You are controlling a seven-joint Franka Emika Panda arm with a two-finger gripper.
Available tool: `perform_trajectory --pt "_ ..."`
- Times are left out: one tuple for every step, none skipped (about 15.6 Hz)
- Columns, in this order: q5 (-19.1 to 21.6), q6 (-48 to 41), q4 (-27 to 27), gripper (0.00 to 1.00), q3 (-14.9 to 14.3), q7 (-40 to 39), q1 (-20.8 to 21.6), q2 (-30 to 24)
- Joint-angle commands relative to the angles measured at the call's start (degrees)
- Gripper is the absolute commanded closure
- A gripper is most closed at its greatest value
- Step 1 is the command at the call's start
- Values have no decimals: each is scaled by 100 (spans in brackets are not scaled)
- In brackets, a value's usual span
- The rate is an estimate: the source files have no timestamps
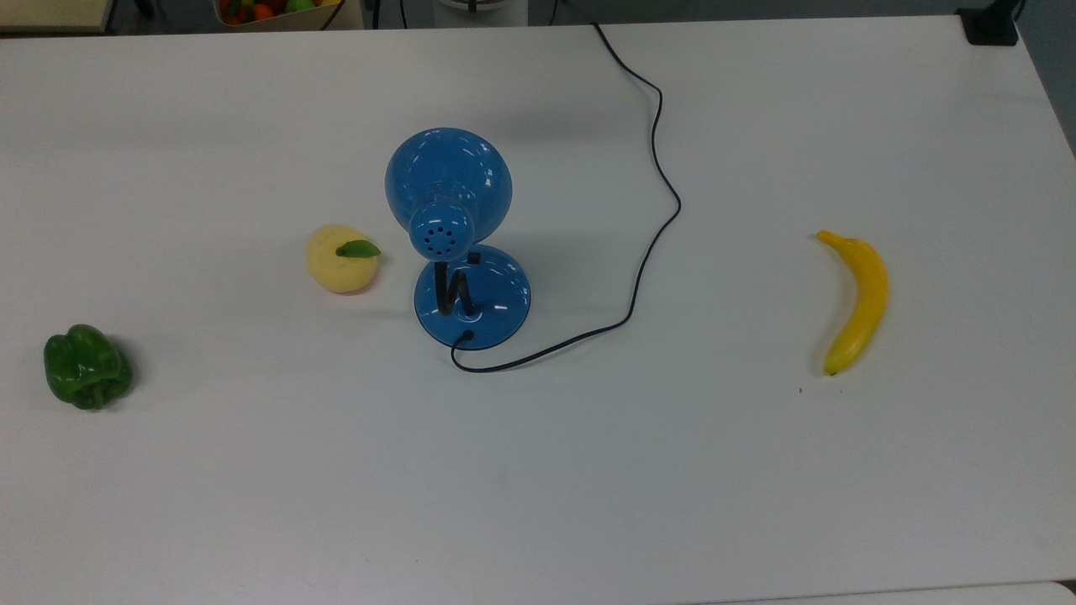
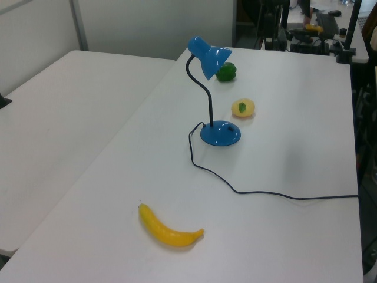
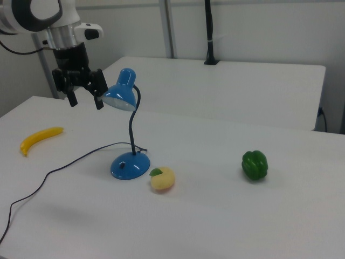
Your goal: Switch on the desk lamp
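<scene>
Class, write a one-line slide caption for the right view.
Open gripper hovers beside the blue desk lamp, with banana, yellow fruit and green pepper on the white table.

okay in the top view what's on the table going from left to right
Green pepper → yellow fruit with a leaf → desk lamp → banana.
</scene>
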Motion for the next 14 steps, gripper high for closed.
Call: perform_trajectory --pt "-29 -107 -60 74 -16 65 4 -74" --pt "-29 -115 -60 95 -16 65 -5 -83" --pt "-29 -89 -68 100 -16 65 -14 -74" --pt "-29 -80 -68 100 -16 65 -14 -74" --pt "-21 -71 -86 100 -16 65 -5 -74" --pt "-21 -80 -95 100 -7 65 -5 -74" --pt "-21 -54 -164 100 -7 65 -5 -74" --pt "5 -54 -200 100 -7 73 4 -83" --pt "6 33 -418 100 -7 74 4 -118" --pt "14 434 -820 100 2 82 30 -318" --pt "15 708 -1164 100 2 82 30 -468" --pt "23 1033 -1567 100 2 143 56 -600" --pt "23 1280 -1789 100 2 248 65 -627" --pt "23 1578 -2096 100 2 310 92 -619"
